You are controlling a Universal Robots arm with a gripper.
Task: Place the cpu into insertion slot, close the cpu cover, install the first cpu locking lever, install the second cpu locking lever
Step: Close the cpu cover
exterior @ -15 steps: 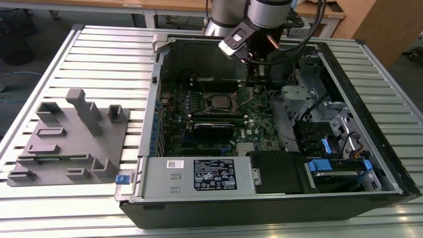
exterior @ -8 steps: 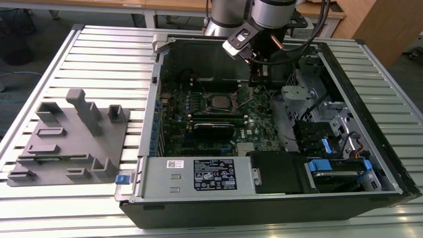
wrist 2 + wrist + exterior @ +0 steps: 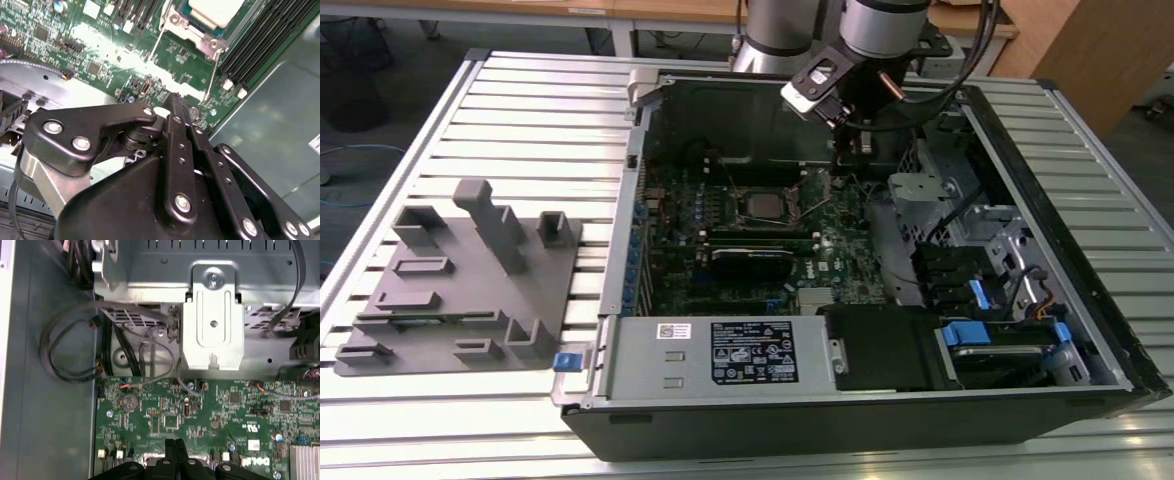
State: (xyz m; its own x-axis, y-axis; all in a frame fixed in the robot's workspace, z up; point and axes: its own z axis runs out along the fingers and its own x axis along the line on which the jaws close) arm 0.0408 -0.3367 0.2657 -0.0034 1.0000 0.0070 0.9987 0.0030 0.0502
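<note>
The cpu (image 3: 765,205) lies in the insertion slot (image 3: 736,212) on the green board, its silvery top (image 3: 215,9) framed by the cpu cover (image 3: 196,31), which lies flat around it. Two thin wire locking levers (image 3: 212,75) (image 3: 157,42) angle away from the socket. My gripper (image 3: 845,172) reaches down into the case on the exterior view's right of the socket. Its black fingers are shut with nothing between them (image 3: 176,100) (image 3: 174,444). The tips hover over the board close to one lever's free end; I cannot tell whether they touch it.
The open computer case (image 3: 627,300) sits on a slatted metal table (image 3: 520,100). A grey fixture block (image 3: 454,280) stands at the exterior view's left. A metal bracket (image 3: 213,325), loose cables (image 3: 70,350), memory slots (image 3: 260,45) and a drive cage (image 3: 987,330) surround the board.
</note>
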